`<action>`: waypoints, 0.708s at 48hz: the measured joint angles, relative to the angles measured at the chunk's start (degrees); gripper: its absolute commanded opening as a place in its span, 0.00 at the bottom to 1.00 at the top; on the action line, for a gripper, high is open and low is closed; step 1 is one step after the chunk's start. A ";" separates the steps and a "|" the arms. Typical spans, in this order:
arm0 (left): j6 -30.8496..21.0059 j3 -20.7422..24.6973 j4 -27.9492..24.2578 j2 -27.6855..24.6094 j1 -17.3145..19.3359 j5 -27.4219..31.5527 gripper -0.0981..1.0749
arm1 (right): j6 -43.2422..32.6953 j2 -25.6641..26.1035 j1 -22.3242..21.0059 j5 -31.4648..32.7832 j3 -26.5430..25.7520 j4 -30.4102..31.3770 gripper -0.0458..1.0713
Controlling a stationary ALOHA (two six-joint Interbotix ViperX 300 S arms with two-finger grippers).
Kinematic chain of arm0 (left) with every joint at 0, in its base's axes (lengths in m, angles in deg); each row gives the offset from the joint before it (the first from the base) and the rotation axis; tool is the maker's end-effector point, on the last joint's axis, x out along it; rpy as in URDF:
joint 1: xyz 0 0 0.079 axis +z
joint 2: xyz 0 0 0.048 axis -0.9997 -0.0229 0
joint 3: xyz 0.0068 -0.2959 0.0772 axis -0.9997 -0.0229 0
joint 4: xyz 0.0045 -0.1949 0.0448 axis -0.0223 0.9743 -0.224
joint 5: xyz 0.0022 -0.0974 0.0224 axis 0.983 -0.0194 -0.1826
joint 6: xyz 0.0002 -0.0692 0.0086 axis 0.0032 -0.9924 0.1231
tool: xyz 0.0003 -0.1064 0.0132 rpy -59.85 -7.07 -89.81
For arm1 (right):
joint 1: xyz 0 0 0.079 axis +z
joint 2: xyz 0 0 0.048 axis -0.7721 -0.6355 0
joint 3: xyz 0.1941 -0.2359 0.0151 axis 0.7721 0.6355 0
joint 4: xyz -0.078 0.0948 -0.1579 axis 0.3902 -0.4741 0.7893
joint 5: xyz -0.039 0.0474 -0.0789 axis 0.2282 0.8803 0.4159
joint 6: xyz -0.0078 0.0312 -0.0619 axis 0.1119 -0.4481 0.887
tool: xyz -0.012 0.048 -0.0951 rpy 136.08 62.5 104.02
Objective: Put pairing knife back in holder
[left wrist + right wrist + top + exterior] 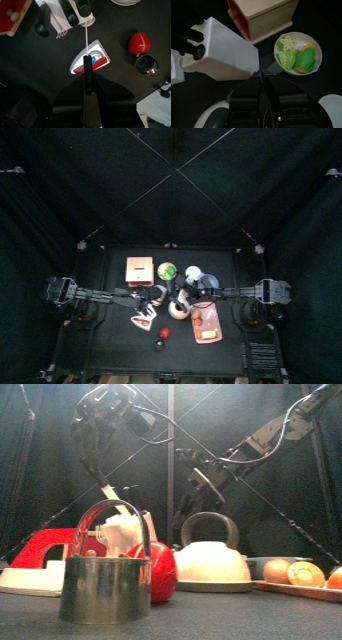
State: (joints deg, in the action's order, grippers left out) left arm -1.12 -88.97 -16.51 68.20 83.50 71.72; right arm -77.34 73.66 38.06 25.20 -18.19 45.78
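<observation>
Nearest you stands the metal cup (106,589), beside the red apple (158,571). Your left gripper (88,75) is clamped on the paring knife (87,55), blade aimed toward the white holder (67,12) beyond. Your right gripper (265,82) hangs pressed closed, empty, above that holder's near right edge.

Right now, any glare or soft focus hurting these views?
Front view: metal cup sits close and soft, with bright streaks on its side. Left wrist view: gripper silhouetted dark, white knife block bright but readable. Right wrist view: block bright, bowl of green toy food readable. Top view: table small, detail lost.
</observation>
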 measured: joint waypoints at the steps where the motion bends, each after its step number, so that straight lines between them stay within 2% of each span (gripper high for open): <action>1: 0.00 0.00 0.00 0.00 0.00 0.00 0.52 | 0.09 -0.53 -0.53 -1.14 -0.44 0.00 0.42; 14: 0.00 0.00 0.00 -0.09 0.00 -0.09 0.52 | 0.53 -5.01 -3.25 -11.07 -3.87 -0.18 0.33; 34: 0.00 0.00 -0.09 -0.18 0.26 -0.18 0.52 | 0.62 -6.50 -3.52 -15.38 -5.27 -0.18 0.33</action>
State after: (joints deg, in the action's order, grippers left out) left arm -1.12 -88.97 -16.60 68.03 83.77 71.54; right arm -76.72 67.15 34.54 9.82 -23.46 45.60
